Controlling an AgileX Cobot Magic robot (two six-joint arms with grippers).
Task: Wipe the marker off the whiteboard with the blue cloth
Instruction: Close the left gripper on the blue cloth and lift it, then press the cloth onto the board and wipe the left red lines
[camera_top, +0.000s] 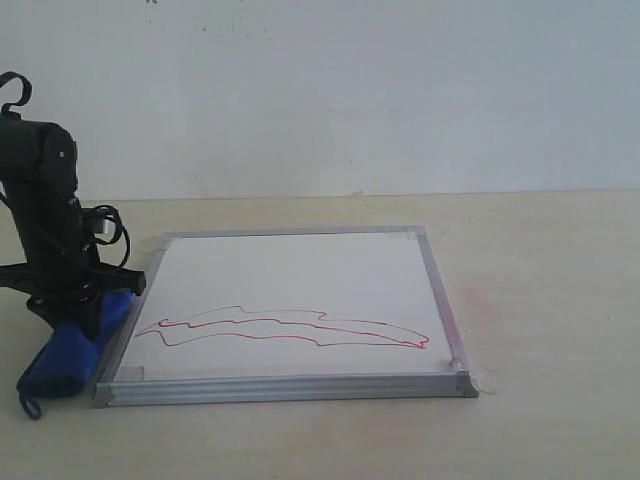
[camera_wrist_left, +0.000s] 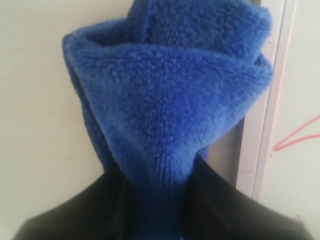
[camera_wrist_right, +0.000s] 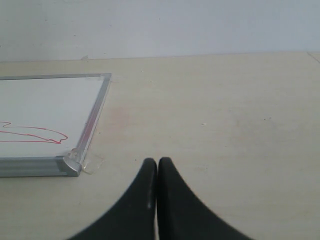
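On beige table (camera_top: 550, 420), left end effector (camera_top: 88, 300) clamps blue cloth (camera_wrist_left: 170, 100); right end effector (camera_wrist_right: 157, 165) closed.

— The blue cloth (camera_wrist_left: 170, 95) is thick fleece, nubbly and matt.
— And the whiteboard (camera_top: 300, 275)?
— Smooth white face with a faint sheen, and a brushed silver metal frame (camera_top: 280, 388). There's clear glossy tape (camera_top: 488, 379) at its 5 o'clock corner.
— The table (camera_top: 540, 260)?
— Pale, matt, wood-like, lightly scuffed. The right gripper (camera_wrist_right: 157, 164) looks like smooth black plastic with a soft shine
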